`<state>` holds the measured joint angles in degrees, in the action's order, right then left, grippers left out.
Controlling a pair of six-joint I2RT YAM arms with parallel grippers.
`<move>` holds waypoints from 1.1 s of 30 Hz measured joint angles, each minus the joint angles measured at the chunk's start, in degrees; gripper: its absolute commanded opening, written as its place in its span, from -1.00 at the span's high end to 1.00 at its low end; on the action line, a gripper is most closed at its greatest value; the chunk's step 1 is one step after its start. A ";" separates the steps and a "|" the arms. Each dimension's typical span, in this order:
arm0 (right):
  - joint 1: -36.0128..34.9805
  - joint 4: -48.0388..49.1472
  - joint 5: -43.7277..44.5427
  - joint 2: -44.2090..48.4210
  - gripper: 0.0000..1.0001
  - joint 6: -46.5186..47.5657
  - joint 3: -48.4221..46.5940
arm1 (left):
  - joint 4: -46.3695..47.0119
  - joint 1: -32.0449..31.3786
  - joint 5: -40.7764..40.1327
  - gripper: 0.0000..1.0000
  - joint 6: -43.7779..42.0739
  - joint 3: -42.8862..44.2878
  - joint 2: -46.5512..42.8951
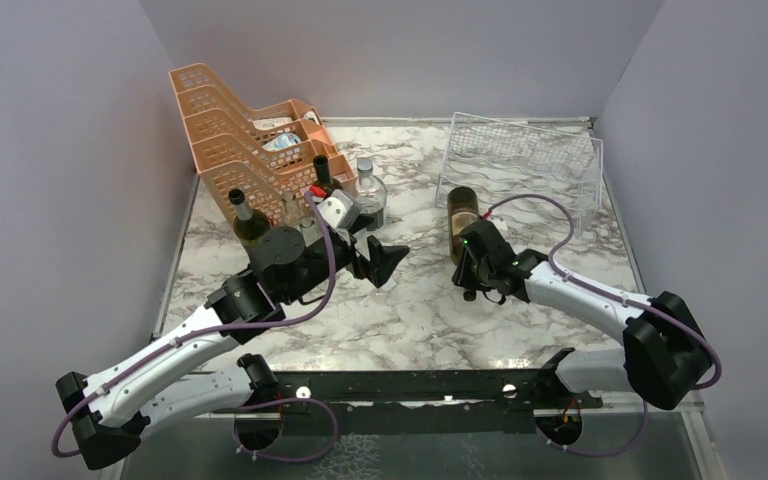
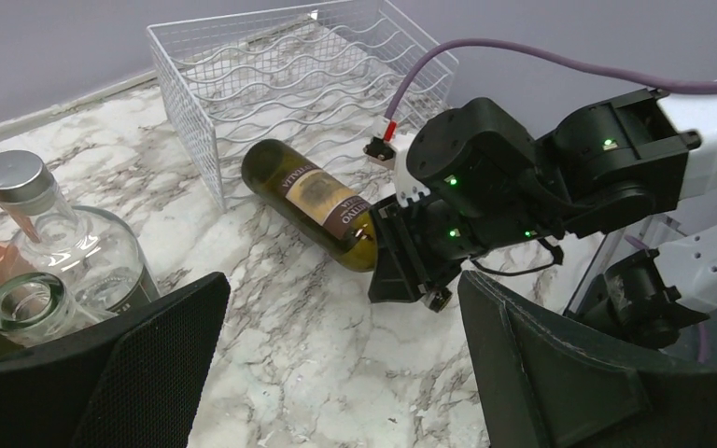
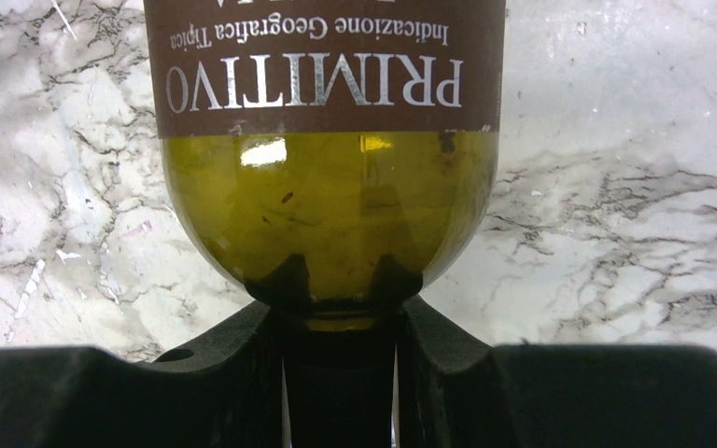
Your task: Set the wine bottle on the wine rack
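Note:
The wine bottle (image 1: 462, 222) is olive-green glass with a brown label. It is held on its side above the marble table, its base toward the wine rack (image 1: 520, 160), a white thin-wire rack with wavy cradles at the back right. My right gripper (image 1: 468, 258) is shut on the bottle's neck; the right wrist view shows the shoulder (image 3: 327, 215) just past my fingers (image 3: 243, 364). The left wrist view shows the bottle (image 2: 313, 196), the rack (image 2: 289, 65) and the right gripper (image 2: 401, 266). My left gripper (image 1: 385, 262) is open and empty over bare marble (image 2: 345, 373), left of the bottle.
Orange perforated stacked trays (image 1: 250, 140) stand at the back left. In front of them are a clear glass bottle (image 1: 367, 195) and dark bottles (image 1: 250, 222), close to my left arm. The clear bottle (image 2: 65, 243) sits beside my left finger. Grey walls enclose the table.

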<state>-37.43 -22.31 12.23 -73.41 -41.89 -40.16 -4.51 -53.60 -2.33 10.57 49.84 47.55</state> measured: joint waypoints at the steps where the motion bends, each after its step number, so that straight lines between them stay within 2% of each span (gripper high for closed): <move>1: 0.00 0.50 0.11 -0.48 0.98 0.13 -0.11 | 0.00 0.00 0.04 -0.98 0.24 0.00 -0.17; 10: 0.00 4.52 3.85 -5.49 0.98 0.09 -2.54 | -0.13 0.00 0.79 -0.98 2.05 0.63 -1.38; 18: 0.33 7.78 6.34 -14.05 0.98 -0.81 -7.82 | -1.75 0.00 0.81 -0.98 2.19 4.24 0.11; 26: 1.11 8.55 10.64 -24.52 0.98 -3.37 -17.16 | -3.30 0.00 0.94 -0.98 2.16 8.61 4.37; 33: 4.72 9.03 11.63 -29.64 0.98 -4.72 -21.55 | -5.25 0.00 1.51 -0.98 2.08 12.63 9.09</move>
<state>-32.71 -13.28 23.86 -103.04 -46.61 -61.71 -9.76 -53.60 -0.82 12.64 62.48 56.64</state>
